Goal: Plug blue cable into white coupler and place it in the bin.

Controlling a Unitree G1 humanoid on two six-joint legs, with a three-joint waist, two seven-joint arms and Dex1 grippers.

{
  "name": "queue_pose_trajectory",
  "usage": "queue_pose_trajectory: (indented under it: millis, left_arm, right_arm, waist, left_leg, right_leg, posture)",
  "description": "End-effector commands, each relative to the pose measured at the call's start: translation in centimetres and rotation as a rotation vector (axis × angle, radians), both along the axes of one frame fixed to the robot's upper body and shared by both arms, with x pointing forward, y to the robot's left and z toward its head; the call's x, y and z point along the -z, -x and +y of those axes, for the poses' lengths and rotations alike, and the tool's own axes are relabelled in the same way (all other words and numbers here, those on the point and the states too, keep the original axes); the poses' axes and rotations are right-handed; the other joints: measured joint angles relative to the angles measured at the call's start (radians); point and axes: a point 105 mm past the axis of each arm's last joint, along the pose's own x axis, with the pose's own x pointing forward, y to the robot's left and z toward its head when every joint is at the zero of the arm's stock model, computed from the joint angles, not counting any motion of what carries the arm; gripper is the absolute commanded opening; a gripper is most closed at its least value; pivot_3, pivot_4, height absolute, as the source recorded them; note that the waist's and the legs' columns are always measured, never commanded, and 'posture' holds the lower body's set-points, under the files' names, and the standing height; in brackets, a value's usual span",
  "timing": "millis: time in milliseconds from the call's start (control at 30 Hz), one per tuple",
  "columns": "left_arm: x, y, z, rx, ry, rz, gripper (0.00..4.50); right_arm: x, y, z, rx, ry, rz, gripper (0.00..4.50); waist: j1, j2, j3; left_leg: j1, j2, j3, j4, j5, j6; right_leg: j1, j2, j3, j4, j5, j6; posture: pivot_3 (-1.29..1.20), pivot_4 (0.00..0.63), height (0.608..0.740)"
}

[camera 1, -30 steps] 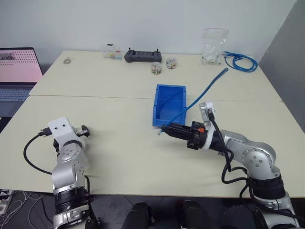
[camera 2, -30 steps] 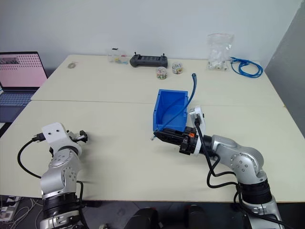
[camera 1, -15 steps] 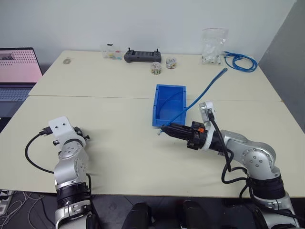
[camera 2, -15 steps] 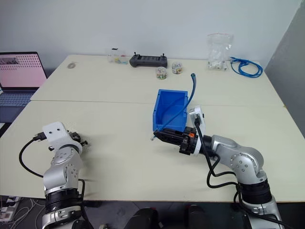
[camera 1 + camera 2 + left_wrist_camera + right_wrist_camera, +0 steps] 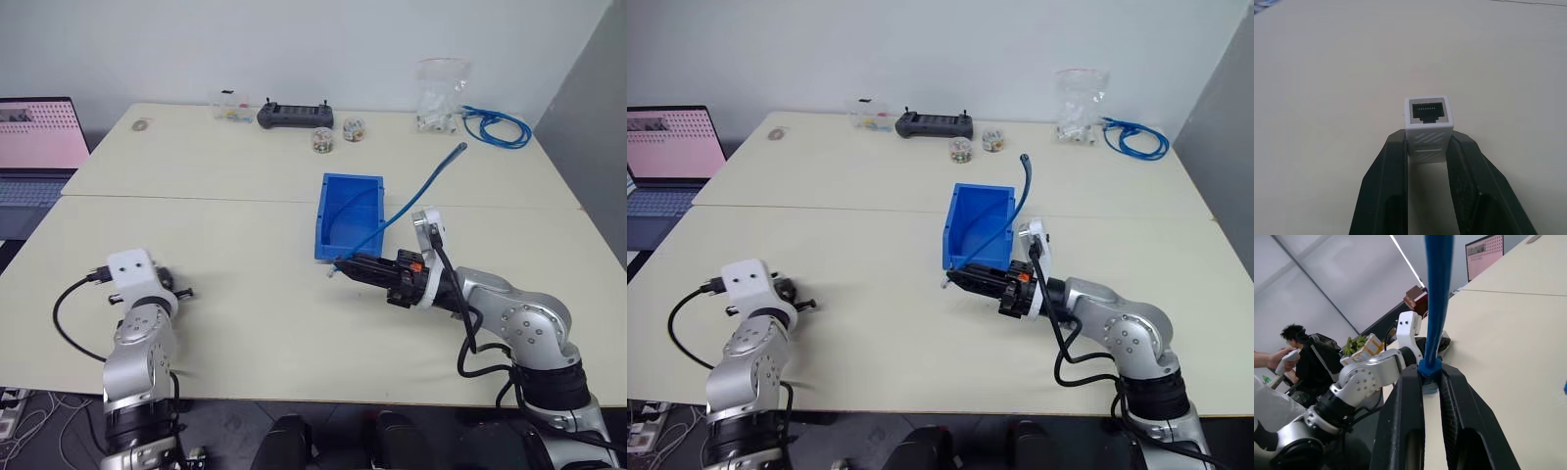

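Observation:
My left gripper (image 5: 1428, 143) is shut on the white coupler (image 5: 1429, 122), a small boxy block whose dark socket faces the wrist camera. That gripper (image 5: 177, 292) hovers low over the table at the near left. Near the table's middle, my right gripper (image 5: 342, 266) points left and is shut on the blue cable (image 5: 431, 177) just behind its plug. The cable (image 5: 1438, 293) rises from the fingers and arcs up to the right, past the blue bin (image 5: 321, 227). The open-top bin stands just behind the right gripper. The two grippers are well apart.
Along the far edge lie a black controller (image 5: 294, 116), two small jars (image 5: 321, 141), a clear bag of white parts (image 5: 438, 93) and a coiled blue cable bundle (image 5: 497, 125). An open laptop (image 5: 37, 147) sits at the left. A seated person (image 5: 1300, 357) appears beyond my left arm.
My left gripper's fingers have closed and the hand has shifted slightly right and toward the near edge. The right gripper and cable have held still.

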Motion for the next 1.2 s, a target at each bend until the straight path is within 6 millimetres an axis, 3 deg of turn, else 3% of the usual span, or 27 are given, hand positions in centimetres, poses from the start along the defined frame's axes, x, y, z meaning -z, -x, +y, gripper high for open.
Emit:
queue_pose_trajectory:
  millis: [33,167,333,533,767,967,1200]
  left_arm:
    - [-0.1,0.0,-7.1,0.446,0.040,0.027,0.76]
    - [-1.1,1.2,-13.1,0.871,0.039,0.030,0.76]
    - [-1.2,3.6,-18.0,1.373,-0.113,0.100,0.76]
    - [0.1,4.4,-19.7,1.679,-0.258,0.176,0.76]
    - [1.7,4.0,-20.6,1.785,-0.344,0.225,0.76]
    - [1.9,4.1,-21.0,1.800,-0.350,0.225,0.76]
    - [2.0,4.2,-20.8,1.796,-0.353,0.226,0.76]
  right_arm:
    - [-0.7,0.6,-1.0,0.030,0.004,-0.064,0.15]
    - [0.2,0.9,-1.9,0.091,0.072,-0.093,0.15]
    - [1.0,1.3,-2.8,0.151,0.139,-0.147,0.15]
    - [1.7,2.1,-2.7,0.134,0.227,-0.231,0.15]
    - [2.3,1.8,-1.1,0.050,0.279,-0.323,0.15]
    - [3.5,1.5,0.8,-0.061,0.320,-0.376,0.15]
    - [5.1,0.6,1.4,-0.108,0.357,-0.383,0.15]
  waist:
    - [0.006,0.000,0.000]
    - [0.010,0.000,0.000]
    - [0.001,0.000,0.000]
    - [-0.010,0.002,0.001]
    - [-0.007,0.002,0.001]
    - [-0.003,0.002,0.001]
    - [-0.004,0.002,0.001]
  left_leg:
    - [0.000,0.000,0.000,0.000,0.000,0.000]
    - [0.000,-0.001,0.000,0.000,0.000,0.000]
    - [0.000,0.000,0.001,0.000,0.000,0.000]
    - [0.001,0.001,0.003,-0.001,0.000,0.001]
    - [0.001,0.001,0.002,0.000,0.000,0.001]
    - [0.001,0.000,0.000,0.000,0.000,0.001]
    - [0.002,0.000,0.000,0.001,0.000,0.001]
  right_leg:
    - [0.001,0.000,0.000,0.000,0.000,0.000]
    - [0.001,-0.001,0.000,-0.002,0.000,0.000]
    - [0.000,0.000,0.000,-0.002,-0.002,0.003]
    - [0.000,0.001,0.001,-0.001,-0.003,0.003]
    - [0.001,0.001,0.000,-0.001,-0.004,0.004]
    - [0.002,0.001,0.000,-0.001,-0.003,0.004]
    - [0.003,0.001,0.000,-0.001,-0.003,0.004]
  posture:
    - [0.00,0.150,0.740]
    - [0.00,0.150,0.740]
    - [0.00,0.150,0.740]
    - [0.00,0.150,0.740]
    - [0.00,0.150,0.740]
    - [0.00,0.150,0.740]
    - [0.00,0.150,0.740]
